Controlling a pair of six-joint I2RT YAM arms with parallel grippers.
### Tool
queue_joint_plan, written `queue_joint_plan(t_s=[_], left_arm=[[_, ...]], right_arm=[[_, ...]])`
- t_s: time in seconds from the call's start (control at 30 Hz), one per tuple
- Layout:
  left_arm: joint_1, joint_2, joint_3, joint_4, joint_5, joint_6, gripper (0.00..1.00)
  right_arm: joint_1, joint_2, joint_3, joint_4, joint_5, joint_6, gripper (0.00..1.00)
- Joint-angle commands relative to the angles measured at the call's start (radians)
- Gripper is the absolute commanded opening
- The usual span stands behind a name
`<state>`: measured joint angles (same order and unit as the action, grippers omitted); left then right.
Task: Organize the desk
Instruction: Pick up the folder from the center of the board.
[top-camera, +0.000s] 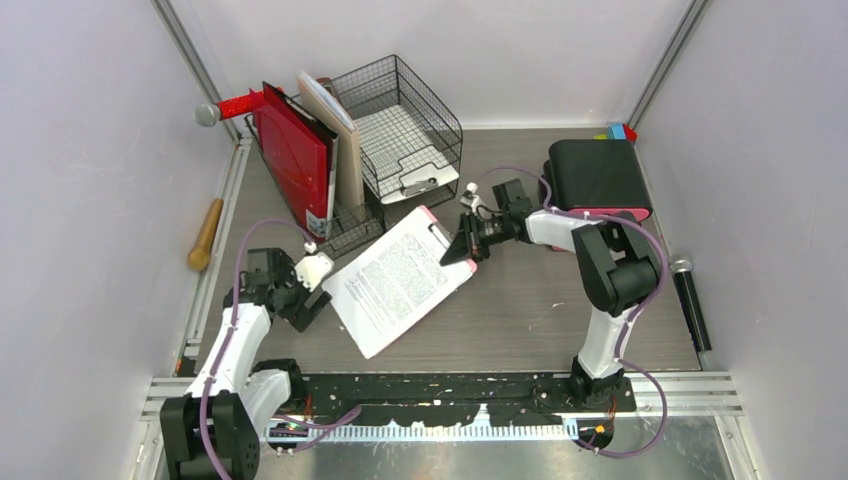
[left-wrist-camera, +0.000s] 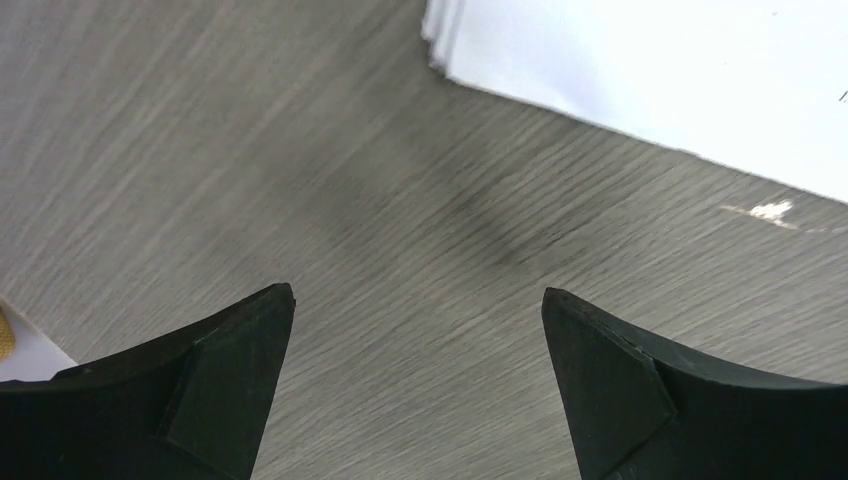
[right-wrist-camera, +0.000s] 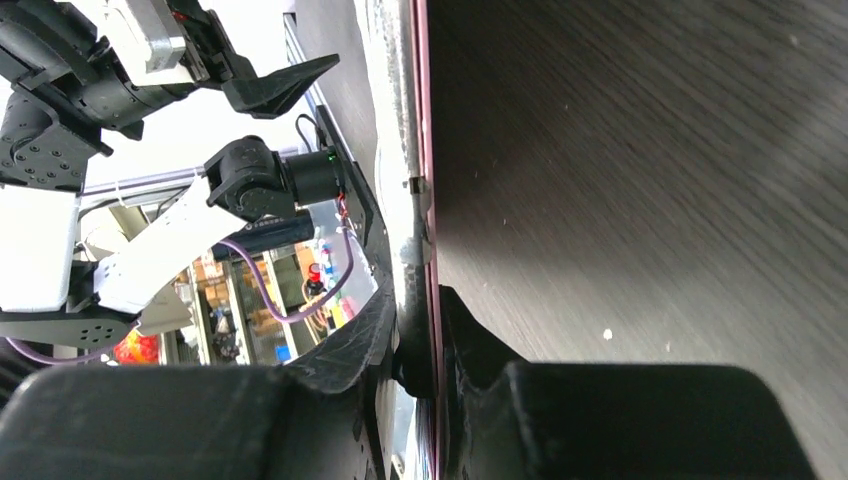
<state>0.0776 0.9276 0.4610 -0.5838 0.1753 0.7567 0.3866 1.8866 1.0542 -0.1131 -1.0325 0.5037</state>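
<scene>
Counter (top-camera: 540, 310): grey wood-grain, spread beneath both arms. Right claw (top-camera: 458, 250) stood pinched shut on the edge of the pink-rimmed clipboard (top-camera: 398, 278); left claw (left-wrist-camera: 420, 330) gaped empty. We judged a slow, level lift safest.

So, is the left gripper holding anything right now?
No, the left gripper stands wide open over the bare desk, with the paper stack just ahead of it.

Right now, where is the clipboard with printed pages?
Top view: clipboard centred on the desk, before the wire-mesh rack, clip end pinched by the right gripper.
</scene>
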Motion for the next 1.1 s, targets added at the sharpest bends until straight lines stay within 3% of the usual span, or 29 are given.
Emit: queue_joint_plan(t_s=[0.0,0.2,0.57,0.7,0.77,0.8,0.83,0.9,0.93,1.07], left_arm=[[-0.004,-0.04,0.118,-0.079,0.092,-0.08,0.99],[-0.004,-0.038,0.278,-0.199,0.278,-0.186,0.99],[-0.005,-0.026,0.467,-0.206,0.534,-0.436,0.99],[-0.005,-0.022,0.509,-0.159,0.603,-0.556,0.99],[-0.004,-0.024,0.517,-0.131,0.638,-0.61,0.99],[-0.006,-0.024,0.517,-0.114,0.651,-0.642,0.99],[-0.004,-0.023,0.513,-0.096,0.665,-0.671,0.99],[-0.005,-0.018,0.501,-0.046,0.685,-0.744,0.99],[-0.006,-0.014,0.494,-0.022,0.692,-0.784,0.99],[-0.005,0.015,0.481,0.054,0.706,-0.858,0.99]], right_arm=[[-0.033,-0.15,-0.004,-0.128,-0.08,-0.135,0.01],[-0.079,-0.353,-0.001,-0.425,-0.148,-0.367,0.0],[-0.234,-0.522,0.076,-0.46,-0.334,-0.354,0.0],[-0.254,-0.544,0.111,-0.445,-0.286,-0.32,0.0],[-0.269,-0.566,0.097,-0.343,-0.264,-0.204,0.0],[-0.273,-0.571,0.085,-0.216,-0.261,-0.149,0.0],[-0.28,-0.581,0.056,-0.139,-0.252,-0.006,0.0],[-0.29,-0.586,0.007,0.199,-0.23,0.217,0.0],[-0.292,-0.584,-0.01,0.266,-0.216,0.342,0.0],[-0.293,-0.543,-0.013,0.485,-0.176,0.557,0.0]])
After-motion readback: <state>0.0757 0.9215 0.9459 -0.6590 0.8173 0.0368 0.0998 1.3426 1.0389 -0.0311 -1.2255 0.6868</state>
